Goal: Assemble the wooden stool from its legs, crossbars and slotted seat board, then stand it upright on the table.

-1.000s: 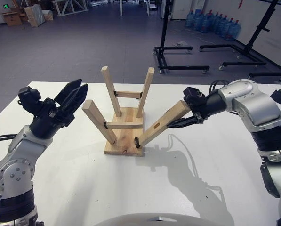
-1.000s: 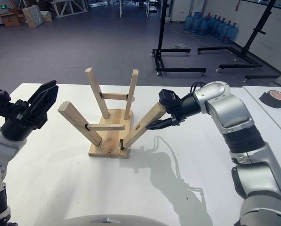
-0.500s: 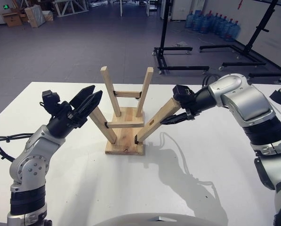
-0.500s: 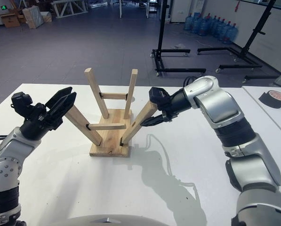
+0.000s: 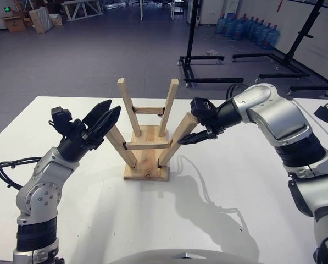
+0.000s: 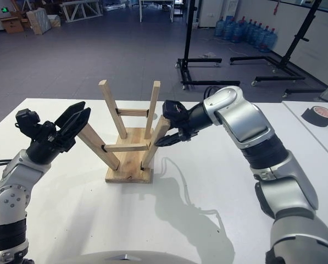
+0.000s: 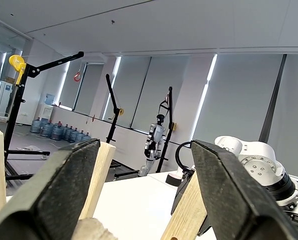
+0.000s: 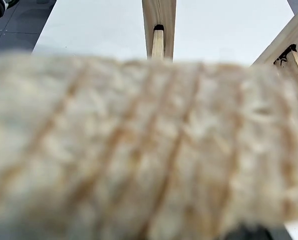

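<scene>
Holds with the right end effector [image 5: 192, 131], pinched narrow, the upper end of the near-right leg [image 5: 173, 142]. Straddles with the left end effector [image 5: 111, 110], spread wide, the tip of the near-left leg [image 5: 122, 147]; cannot tell whether touching. Leaves the stool [image 5: 146, 146] upside down at mid-desk [image 5: 251, 181], seat board [image 5: 147, 173] flat, legs splayed upward. Seems light, stiff, dry wood, probably loose in the slots. Best gripped near leg ends across flat faces, steered gently to spare the joints.

Silver-grey rounded arm shells [image 5: 269, 113], black joint bands [image 5: 300, 155], black wedge-fingered left pincer [image 5: 114, 106] (matte), seemingly a loose black cable [image 5: 12, 161]
</scene>
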You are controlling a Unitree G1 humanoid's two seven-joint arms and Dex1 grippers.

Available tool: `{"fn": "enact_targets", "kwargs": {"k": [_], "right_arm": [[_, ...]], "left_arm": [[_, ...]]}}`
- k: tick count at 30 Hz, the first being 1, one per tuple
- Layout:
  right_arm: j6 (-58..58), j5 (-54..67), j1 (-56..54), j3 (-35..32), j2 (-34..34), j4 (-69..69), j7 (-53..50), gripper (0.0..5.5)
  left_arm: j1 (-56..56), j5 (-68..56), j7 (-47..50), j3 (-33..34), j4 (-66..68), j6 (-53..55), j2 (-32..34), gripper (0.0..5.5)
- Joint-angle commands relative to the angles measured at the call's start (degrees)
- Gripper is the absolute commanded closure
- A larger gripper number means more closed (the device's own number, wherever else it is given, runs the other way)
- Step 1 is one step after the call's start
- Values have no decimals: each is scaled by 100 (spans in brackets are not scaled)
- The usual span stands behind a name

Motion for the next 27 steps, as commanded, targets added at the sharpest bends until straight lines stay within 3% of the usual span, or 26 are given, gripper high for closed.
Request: {"fn": "enact_targets", "kwargs": {"k": [1, 19, 27], "right_arm": [[48, -46, 357, 150, 198, -140, -293, 347], [30, -14, 671, 55, 493, -145, -692, 347], [61, 192, 713, -361, 730, -117, -962, 347]], "left_arm": [[53, 149, -72, -283, 163, 222, -12, 219], [52, 388, -223, -493, 224, 87, -49, 219], [51, 507, -264, -611, 237, 48, -51, 219]]}}
